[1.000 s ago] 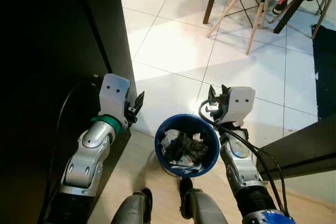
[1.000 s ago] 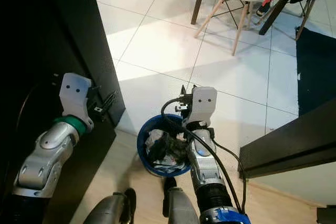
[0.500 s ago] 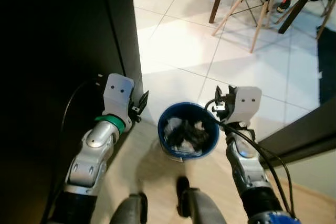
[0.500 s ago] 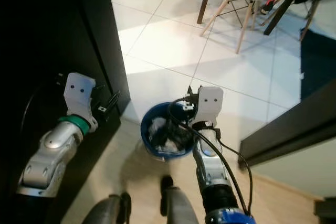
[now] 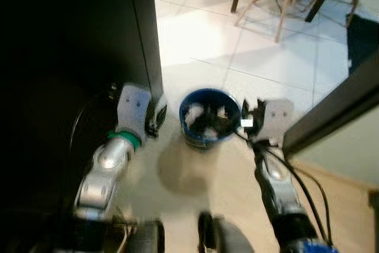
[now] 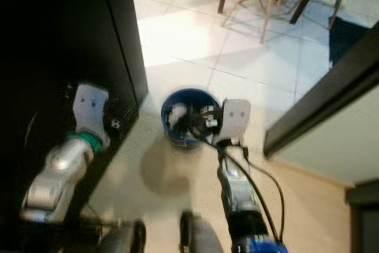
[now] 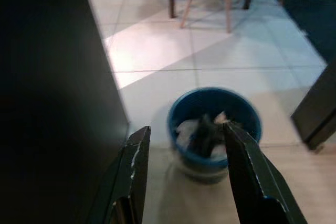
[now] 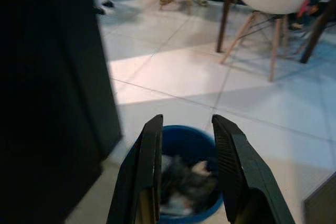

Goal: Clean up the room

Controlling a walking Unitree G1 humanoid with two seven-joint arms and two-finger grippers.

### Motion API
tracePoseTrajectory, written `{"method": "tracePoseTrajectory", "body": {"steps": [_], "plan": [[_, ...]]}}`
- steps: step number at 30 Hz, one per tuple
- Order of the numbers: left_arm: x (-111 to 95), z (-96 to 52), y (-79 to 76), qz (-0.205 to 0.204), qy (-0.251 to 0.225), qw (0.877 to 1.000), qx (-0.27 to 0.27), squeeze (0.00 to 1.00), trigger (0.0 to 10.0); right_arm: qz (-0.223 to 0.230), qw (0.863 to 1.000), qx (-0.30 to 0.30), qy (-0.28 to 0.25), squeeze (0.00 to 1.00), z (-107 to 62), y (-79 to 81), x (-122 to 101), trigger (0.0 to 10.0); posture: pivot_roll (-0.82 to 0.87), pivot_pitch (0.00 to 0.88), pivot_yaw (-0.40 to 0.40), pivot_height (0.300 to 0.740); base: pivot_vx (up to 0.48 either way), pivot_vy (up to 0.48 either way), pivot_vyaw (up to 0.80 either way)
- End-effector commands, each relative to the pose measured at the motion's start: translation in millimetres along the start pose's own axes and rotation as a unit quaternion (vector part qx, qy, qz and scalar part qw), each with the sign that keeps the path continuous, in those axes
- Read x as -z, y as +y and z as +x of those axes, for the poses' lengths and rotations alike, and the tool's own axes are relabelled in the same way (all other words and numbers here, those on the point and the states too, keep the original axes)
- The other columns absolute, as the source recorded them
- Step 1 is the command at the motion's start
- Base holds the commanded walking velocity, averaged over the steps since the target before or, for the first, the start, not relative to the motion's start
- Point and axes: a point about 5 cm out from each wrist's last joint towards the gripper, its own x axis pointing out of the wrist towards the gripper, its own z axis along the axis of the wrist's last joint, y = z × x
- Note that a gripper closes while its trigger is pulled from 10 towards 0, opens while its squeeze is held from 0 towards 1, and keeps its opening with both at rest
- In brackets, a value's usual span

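A round blue bin (image 5: 206, 124) stands on the floor ahead of me, filled with crumpled white and dark rubbish (image 7: 206, 132). The head views are blurred. My left gripper (image 5: 157, 120) hangs beside the bin's left side, open and empty; in the left wrist view its fingers (image 7: 134, 174) frame the bin (image 7: 213, 124). My right gripper (image 5: 244, 121) is level with the bin's right rim, open with nothing in it. The right wrist view looks past its fingers (image 8: 229, 156) down at the bin (image 8: 186, 174).
A tall black cabinet (image 5: 71, 63) rises close on my left. A dark door frame (image 5: 331, 108) juts in at the right. White chairs with wooden legs (image 8: 265, 19) and a dark rug (image 5: 362, 37) lie further off on the pale tiles.
The whole picture has shifted and blurred: the camera has drawn back, so the bin now lies farther ahead of my feet. Both grippers stay open on either side of it.
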Motion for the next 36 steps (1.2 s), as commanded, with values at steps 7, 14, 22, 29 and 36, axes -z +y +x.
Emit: {"method": "tracePoseTrajectory", "body": {"steps": [7,14,22,29,36], "plan": [[7.0,-2.1,-2.1,-0.006,0.013,1.0,0.002,0.0,10.0,-0.003,1.0,0.001,0.012,0.0,-3.3,-1.9,5.1,10.0,0.02,0.151,0.05,0.74,-0.359,0.0,0.0],[7.5,-1.3,-1.9,-0.007,0.014,1.0,0.0,0.0,10.0,-0.003,1.0,0.001,0.013,0.0,-3.0,-2.2,5.3,10.0,0.02,0.149,0.049,0.74,-0.152,0.0,0.0],[8.2,-0.9,-2.4,-0.007,0.016,1.0,0.004,0.0,10.0,-0.003,1.0,0.0,0.014,0.0,-2.6,-2.1,5.4,10.0,0.01,0.146,0.049,0.74,0.0,0.0,0.0],[8.5,-0.7,-2.8,-0.007,0.016,1.0,0.004,0.0,10.0,0.004,1.0,0.003,0.022,0.0,-1.6,-2.8,6.7,10.0,0.01,0.142,0.046,0.74,0.0,0.0,-0.45],[8.8,-0.7,-2.4,-0.006,0.016,1.0,0.004,0.0,10.0,0.002,1.0,0.003,0.023,0.0,-1.1,-3.2,6.8,10.0,0.01,0.14,0.047,0.74,0.0,0.0,-0.8]]}}
